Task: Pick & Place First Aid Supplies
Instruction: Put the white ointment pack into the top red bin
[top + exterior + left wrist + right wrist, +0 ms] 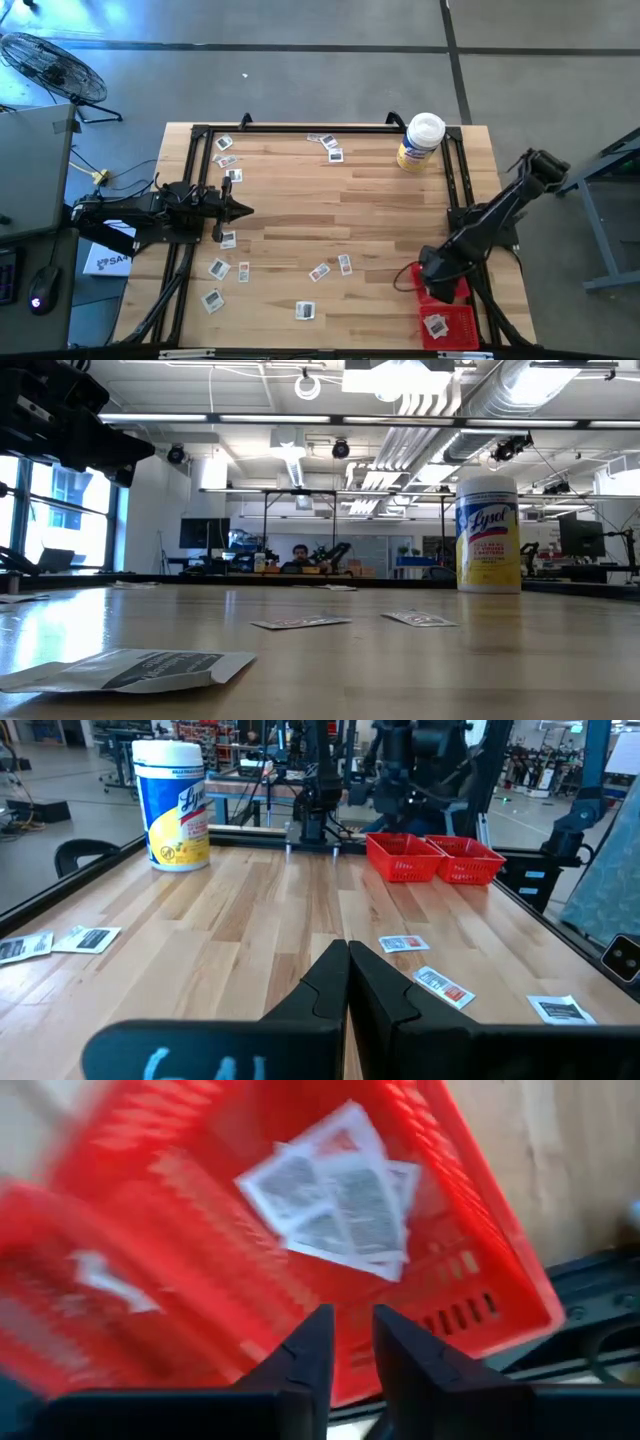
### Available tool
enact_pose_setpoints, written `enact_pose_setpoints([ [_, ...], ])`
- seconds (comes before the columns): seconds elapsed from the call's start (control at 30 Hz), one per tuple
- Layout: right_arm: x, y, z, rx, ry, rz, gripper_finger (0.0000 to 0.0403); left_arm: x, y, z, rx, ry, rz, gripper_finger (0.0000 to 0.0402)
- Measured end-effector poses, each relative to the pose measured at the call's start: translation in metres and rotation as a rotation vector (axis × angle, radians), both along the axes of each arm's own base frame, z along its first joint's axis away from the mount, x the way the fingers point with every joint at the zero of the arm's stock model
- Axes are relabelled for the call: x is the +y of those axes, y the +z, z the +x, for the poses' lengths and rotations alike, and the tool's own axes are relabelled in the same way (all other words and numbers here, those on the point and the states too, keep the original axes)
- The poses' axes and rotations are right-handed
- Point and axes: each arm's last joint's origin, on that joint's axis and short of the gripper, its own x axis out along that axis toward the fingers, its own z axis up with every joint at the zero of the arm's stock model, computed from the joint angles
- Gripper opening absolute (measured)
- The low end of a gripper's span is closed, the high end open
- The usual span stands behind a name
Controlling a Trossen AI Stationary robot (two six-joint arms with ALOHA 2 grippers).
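Note:
Several small white-grey packets, the first aid supplies [319, 271], lie flat on the wooden table, mostly at its left and middle. Two red trays [462, 322] stand side by side at the near right corner. The nearer tray [500, 1250] holds a few overlapping packets [335, 1205], and the other tray holds several overlapping packets too. My right gripper [352, 1350] hangs over the trays, pointing steeply down, open by a narrow gap with nothing between its fingers. My left gripper [348, 980] rests level at the table's left edge, shut and empty.
A yellowish jar with a white lid [420, 140] stands upright at the far right of the table. A black frame rail [300, 128] runs along the table's edges. The bare wood between the packets and the trays is free room.

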Motion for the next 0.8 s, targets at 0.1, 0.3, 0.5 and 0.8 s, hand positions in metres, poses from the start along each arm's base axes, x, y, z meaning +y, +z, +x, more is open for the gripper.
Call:
enact_pose_setpoints([
  [0.1,-0.002,0.016,0.014,-0.056,-0.001,0.047,0.0078,0.000,0.000,0.000,0.000,0.000,0.000,0.0001],
  [0.3,-0.010,0.061,0.056,-0.522,0.086,-0.113,0.0077,0.000,0.000,0.000,0.000,0.001,0.000,0.0001],
  [0.5,-0.018,0.098,0.086,-0.972,0.219,-0.545,0.0074,0.000,0.000,0.000,0.000,0.000,0.000,0.0001],
  [0.8,-0.038,0.100,0.109,-1.128,0.189,-0.938,0.0074,0.000,0.000,0.000,0.000,0.000,0.000,0.0001],
])
